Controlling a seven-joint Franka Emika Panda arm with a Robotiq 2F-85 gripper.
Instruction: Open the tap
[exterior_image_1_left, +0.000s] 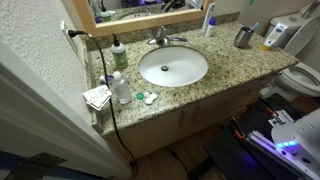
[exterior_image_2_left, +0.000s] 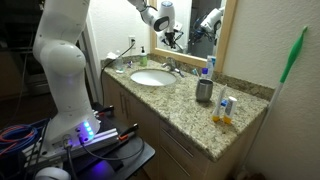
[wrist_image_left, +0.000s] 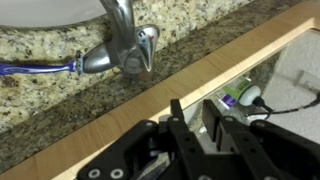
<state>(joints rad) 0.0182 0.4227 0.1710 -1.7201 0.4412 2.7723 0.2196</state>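
Gripper (wrist_image_left: 193, 112) hovers near tap (wrist_image_left: 124, 45), seemingly apart.

bench (exterior_image_1_left: 228, 68) (exterior_image_2_left: 245, 105): speckled granite top | set in: white oval basin (exterior_image_1_left: 173, 67) | behind basin: tap (exterior_image_1_left: 160, 38) | one end: green soap bottle (exterior_image_1_left: 118, 55), clear bottle (exterior_image_1_left: 121, 88), folded papers (exterior_image_1_left: 97, 97) at the edge | opposite end: grey metal cup (exterior_image_1_left: 243, 37), white tube with a yellow cap (exterior_image_2_left: 224, 108) | wrist view: blue razor (wrist_image_left: 40, 68) lying just beside the tap's base
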